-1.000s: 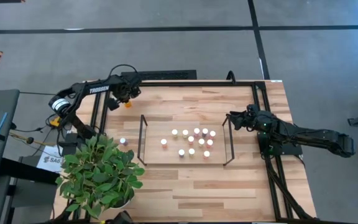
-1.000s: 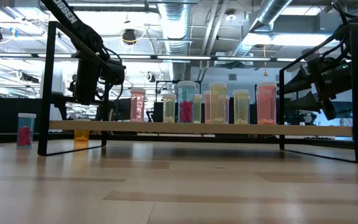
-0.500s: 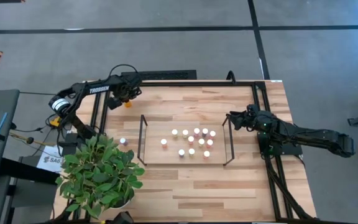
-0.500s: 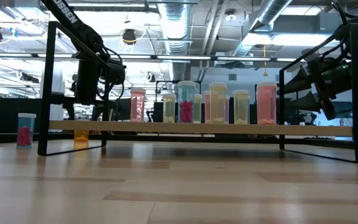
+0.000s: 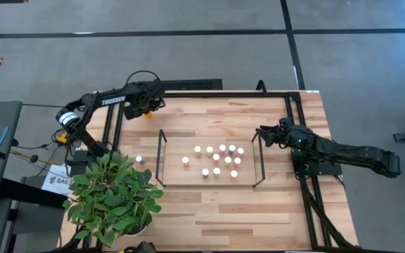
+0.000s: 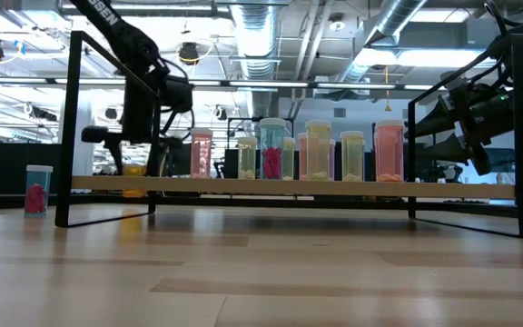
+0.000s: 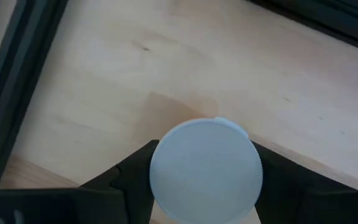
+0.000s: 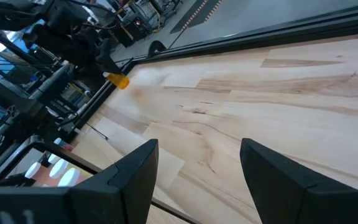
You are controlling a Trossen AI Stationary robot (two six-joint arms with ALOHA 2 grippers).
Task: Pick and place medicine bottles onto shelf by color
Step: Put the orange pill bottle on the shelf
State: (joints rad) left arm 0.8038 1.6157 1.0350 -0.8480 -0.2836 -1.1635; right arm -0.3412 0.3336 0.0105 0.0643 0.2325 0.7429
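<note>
While the right arm just hangs out by the right end of the shelf [image 5: 209,184], the left tool [image 5: 146,110] is over at the far-left part of the tabletop [image 5: 209,211], clamped onto an orange medicine bottle [image 6: 134,173]. The left wrist view looks straight down on that bottle's white cap [image 7: 206,170], with a dark finger [image 7: 135,177] pressed against each side, so the grip is solid. In the low view the orange bottle looks to be lifted a bit off the tabletop, sitting around the height of the shelf board, though it's partly hidden behind the board, so I can't tell how far. It's outside the shelf, off past its left wire end [image 5: 162,156].

The right tool [image 5: 264,135] sits just off the shelf's right wire end [image 5: 259,160], and its fingers [image 8: 129,180] are spread apart with nothing between them, only bare wood showing in the gap.

On the shelf there's a cluster of white-capped medicine bottles [image 5: 216,160] in the middle-to-right area, and from table level the bodies show pink, yellow-ish and clear with pink stuff inside. One more bottle with a pink fill [image 6: 37,189] stands alone on the tabletop to the left of the shelf, near the potted plant [image 5: 114,197] at the near-left corner.
</note>
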